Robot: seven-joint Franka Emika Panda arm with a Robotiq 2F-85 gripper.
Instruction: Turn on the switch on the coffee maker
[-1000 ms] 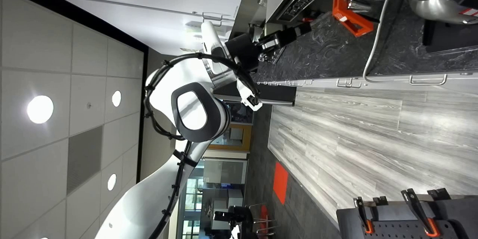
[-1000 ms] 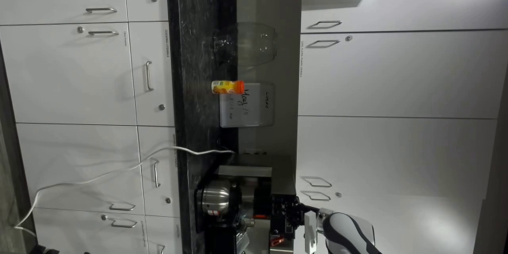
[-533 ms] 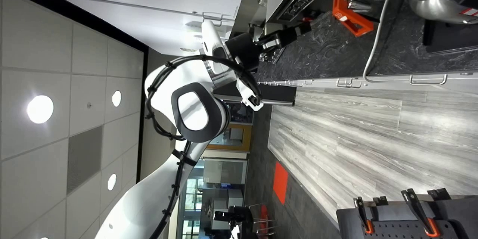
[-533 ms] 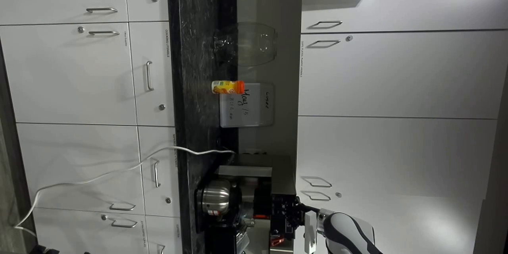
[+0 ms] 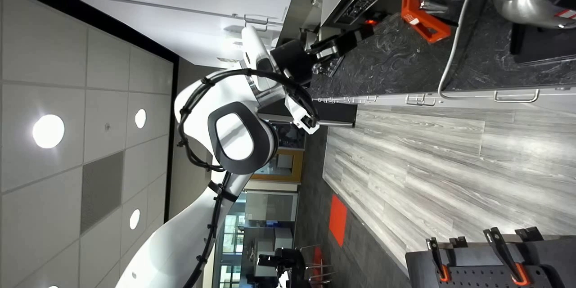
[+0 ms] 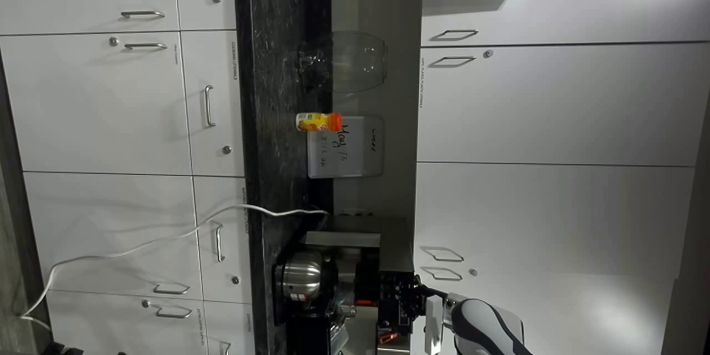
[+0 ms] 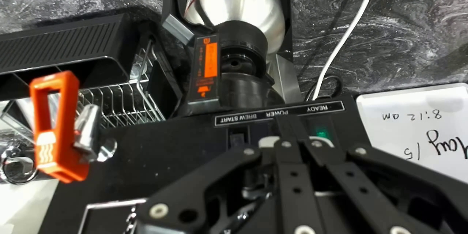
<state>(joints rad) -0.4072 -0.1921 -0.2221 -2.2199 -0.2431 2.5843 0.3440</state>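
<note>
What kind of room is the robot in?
It's most likely a kitchen: there's a coffee maker on a long dark counter, and a drawer under the counter labelled COOKING UTENSILS.

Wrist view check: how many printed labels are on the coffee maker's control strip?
3, upside down on the strip: BREW START at picture left, POWER near the middle, READY toward the right. The strip shows from end to end, so none seems hidden.
</note>
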